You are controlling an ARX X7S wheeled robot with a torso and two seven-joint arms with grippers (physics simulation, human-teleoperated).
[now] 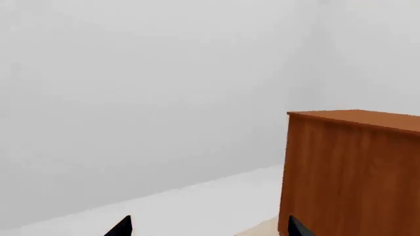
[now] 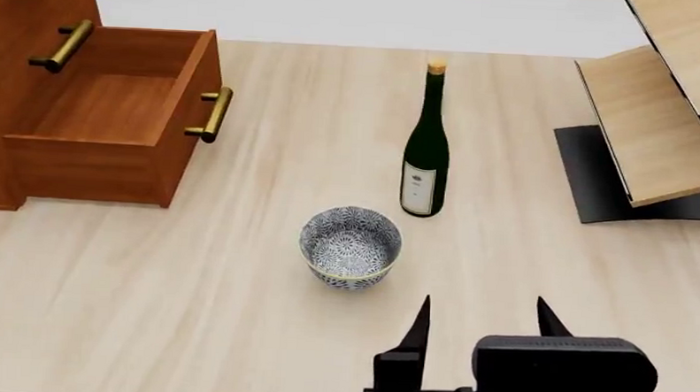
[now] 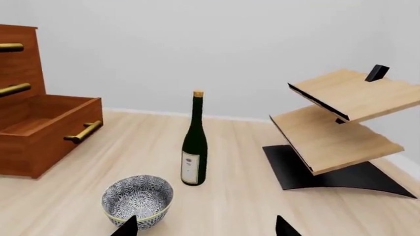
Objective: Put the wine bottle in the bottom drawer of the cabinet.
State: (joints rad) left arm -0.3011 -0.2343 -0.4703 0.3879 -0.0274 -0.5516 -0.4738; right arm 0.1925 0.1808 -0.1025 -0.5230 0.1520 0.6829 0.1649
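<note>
Down at the near edge of the head view, the right gripper (image 2: 482,319) shows its jaws spread apart with nothing between them, and they point toward the blue-patterned bowl (image 2: 350,246) and the wine bottle (image 2: 425,155). Just ahead of the jaws sits the bowl, on the pale wooden floor (image 2: 203,314). Beyond it and slightly right, the wine bottle stands upright on the floor, label facing the robot, near the bowl but not touching it. Off to the left, the cabinet (image 2: 7,84) has its bottom drawer (image 2: 117,115) pulled open, well apart from the bottle. On the right stands a pale wood rack (image 2: 660,130) on a black base. The left gripper (image 1: 210,227) shows only two dark fingertips with its jaws apart, facing the cabinet's plain side and a white wall (image 1: 144,88).
</note>
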